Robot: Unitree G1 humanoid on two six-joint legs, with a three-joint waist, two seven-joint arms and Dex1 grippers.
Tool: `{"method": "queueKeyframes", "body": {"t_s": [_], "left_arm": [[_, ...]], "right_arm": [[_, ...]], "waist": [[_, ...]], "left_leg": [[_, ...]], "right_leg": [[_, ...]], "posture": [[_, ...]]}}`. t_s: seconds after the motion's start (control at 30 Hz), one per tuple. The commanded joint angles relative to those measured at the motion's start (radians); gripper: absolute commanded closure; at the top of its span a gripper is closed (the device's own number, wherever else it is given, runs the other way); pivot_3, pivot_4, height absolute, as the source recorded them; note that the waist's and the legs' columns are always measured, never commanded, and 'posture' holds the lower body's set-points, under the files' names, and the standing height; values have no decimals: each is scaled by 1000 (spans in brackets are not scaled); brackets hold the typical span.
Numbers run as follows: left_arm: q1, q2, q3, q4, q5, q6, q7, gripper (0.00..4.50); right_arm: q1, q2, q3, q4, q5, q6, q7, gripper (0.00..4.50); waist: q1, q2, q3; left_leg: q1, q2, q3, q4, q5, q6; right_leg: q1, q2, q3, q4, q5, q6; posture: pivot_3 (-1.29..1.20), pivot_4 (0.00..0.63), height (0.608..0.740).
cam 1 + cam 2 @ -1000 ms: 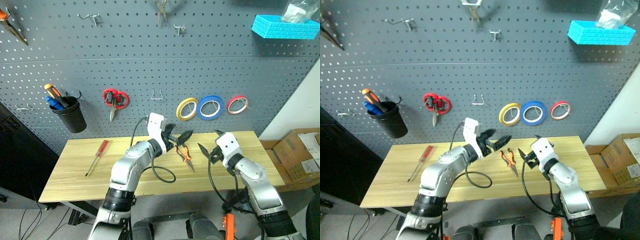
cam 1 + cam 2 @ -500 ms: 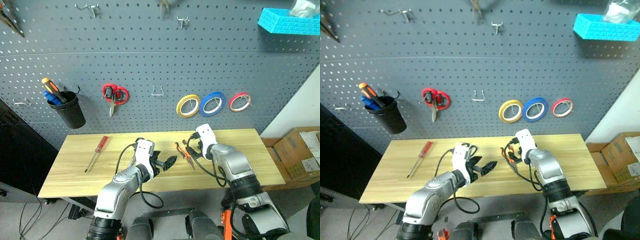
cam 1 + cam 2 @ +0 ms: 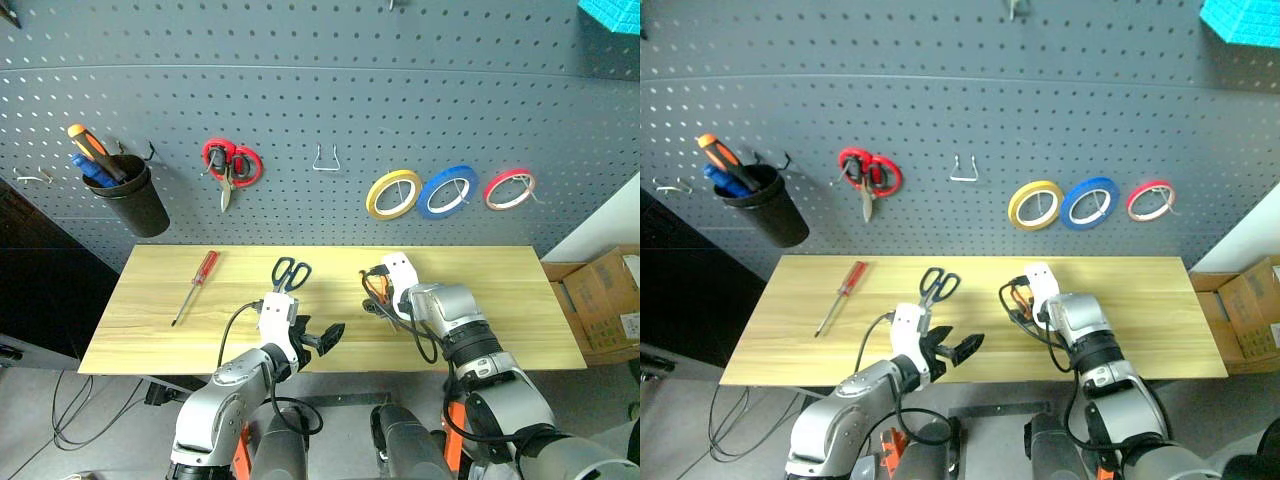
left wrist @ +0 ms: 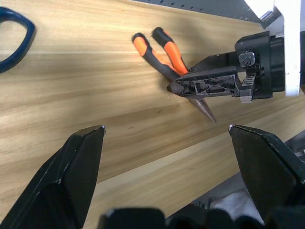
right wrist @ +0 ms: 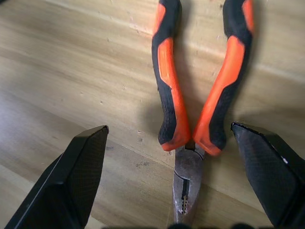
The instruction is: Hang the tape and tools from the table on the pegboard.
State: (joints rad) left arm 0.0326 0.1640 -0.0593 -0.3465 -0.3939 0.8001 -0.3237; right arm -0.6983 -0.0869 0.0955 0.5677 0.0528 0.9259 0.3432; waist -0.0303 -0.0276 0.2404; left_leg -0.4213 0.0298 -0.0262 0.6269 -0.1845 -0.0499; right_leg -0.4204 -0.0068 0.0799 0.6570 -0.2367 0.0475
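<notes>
Spanning the scene, the pegboard (image 3: 300, 100) carried the blue tape (image 3: 446, 192) between two other rings. On the table (image 3: 150, 320), pliers (image 5: 190, 119) lay handles toward the pegboard, nose toward the near edge. The right gripper (image 5: 171, 191) hung over them, fingers spread wide, empty. The left gripper (image 3: 955, 352) stood equally wide, empty, near the scissors (image 3: 288, 273) and well apart from the screwdriver (image 3: 194, 286).

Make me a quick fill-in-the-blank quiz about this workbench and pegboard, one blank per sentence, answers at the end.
1. The right gripper, fingers open, hovers over the orange-and-black ____ lying on the table.
2. On the pegboard, the blue tape ring hangs between the yellow ring and the ____ ring.
3. The dark-handled scissors lie on the table, while the ____-handled scissors hang on the pegboard.
4. The red-handled screwdriver lies near the table's ____ end.

Answers: pliers; red; red; left
</notes>
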Motion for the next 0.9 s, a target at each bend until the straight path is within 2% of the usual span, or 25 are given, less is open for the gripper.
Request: {"method": "queueKeyframes", "body": {"t_s": [0.03,0.27,0.37,0.57,0.6,0.8,0.9], "left_arm": [[3,-1,-2,-50,-16,2,5,0],[10,-8,-12,-87,-30,34,15,0],[17,-10,-14,-95,-32,39,18,0],[-3,-15,-16,-67,-28,25,23,0],[-9,-17,-16,-62,-28,23,24,0],[-29,-21,-16,-40,-29,15,20,0],[-42,-26,-14,-35,-33,5,17,0]], "right_arm": [[-30,7,-11,34,6,-30,-3,30],[-58,7,2,180,-12,-107,-1,30],[-66,9,-23,200,6,-90,-4,660],[-66,0,-20,199,-5,-95,4,2738],[-67,-2,-22,200,-6,-96,2,2874],[-76,-12,-26,200,-7,-106,7,2874],[-57,-29,6,127,-14,-112,47,2874]], "waist": [[0,0,6],[-2,-5,18],[-2,-5,18],[-1,-5,18],[-2,-5,18],[-2,-5,18],[-2,-5,18]], "left_leg": [[0,0,0,0,0,0],[0,1,0,0,0,0],[0,1,-1,0,0,0],[-2,2,-2,-4,-1,-1],[-2,2,-2,-4,-1,-1],[-4,2,-3,-5,-2,-1],[-5,2,-4,-5,-2,-1]], "right_leg": [[0,0,0,0,0,0],[-1,0,0,-1,0,0],[0,0,0,-1,0,0],[0,0,-3,-8,0,0],[0,0,-3,-9,0,0],[0,0,-5,-11,0,0],[0,0,-6,-11,0,0]], "posture": [[99,288,740],[108,305,740],[105,301,740],[102,291,740],[102,289,740],[93,278,740],[92,263,740]]}}
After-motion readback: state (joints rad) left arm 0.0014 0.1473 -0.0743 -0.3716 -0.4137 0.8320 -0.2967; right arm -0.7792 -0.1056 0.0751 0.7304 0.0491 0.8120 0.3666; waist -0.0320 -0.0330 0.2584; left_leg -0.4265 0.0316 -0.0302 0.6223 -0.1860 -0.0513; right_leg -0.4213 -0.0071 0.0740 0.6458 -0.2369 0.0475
